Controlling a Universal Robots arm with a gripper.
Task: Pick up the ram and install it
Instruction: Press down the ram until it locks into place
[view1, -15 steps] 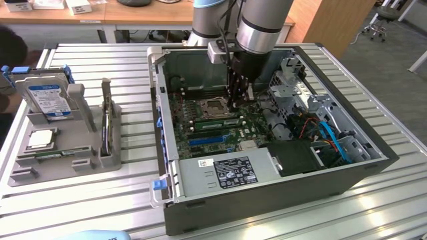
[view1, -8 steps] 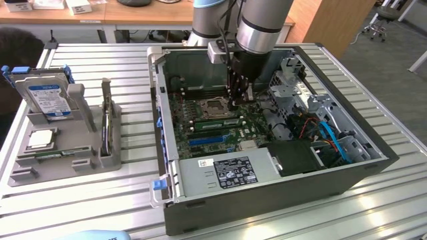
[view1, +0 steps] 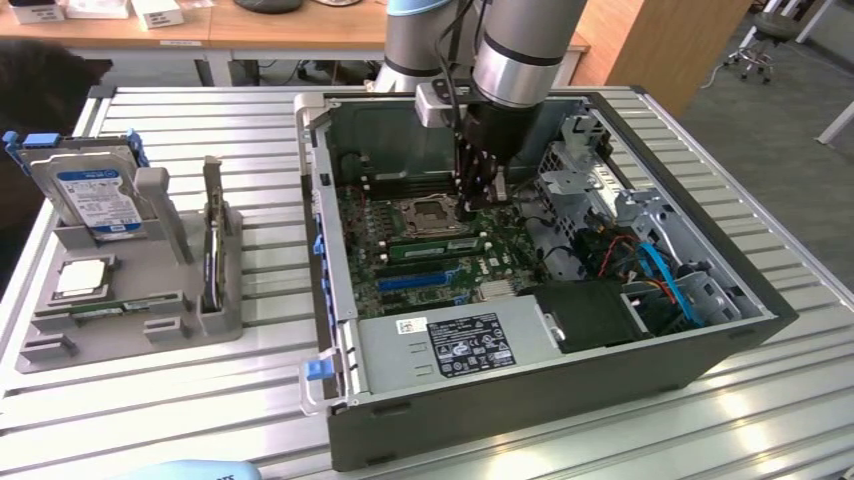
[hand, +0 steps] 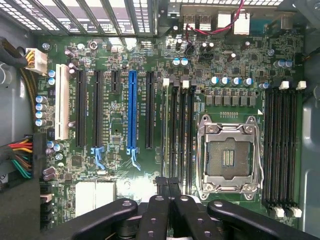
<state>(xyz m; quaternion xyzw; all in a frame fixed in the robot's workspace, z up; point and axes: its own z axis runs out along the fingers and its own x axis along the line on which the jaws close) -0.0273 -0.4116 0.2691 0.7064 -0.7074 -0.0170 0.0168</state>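
Your ram (view1: 430, 247) seems to sit in a slot beside the empty chip socket (hand: 229, 156). The gripper (hand: 169, 187) is clenched above one end, holding nothing. Pushing there could tip it crooked or slip off.

A green ram stick (view1: 430, 249) stands upright on its edge, seated lengthwise in a memory slot on the motherboard inside the open computer case, just on the near side of the empty processor socket. In the wrist view the ram (hand: 174, 135) runs edge-on between two white latch clips.
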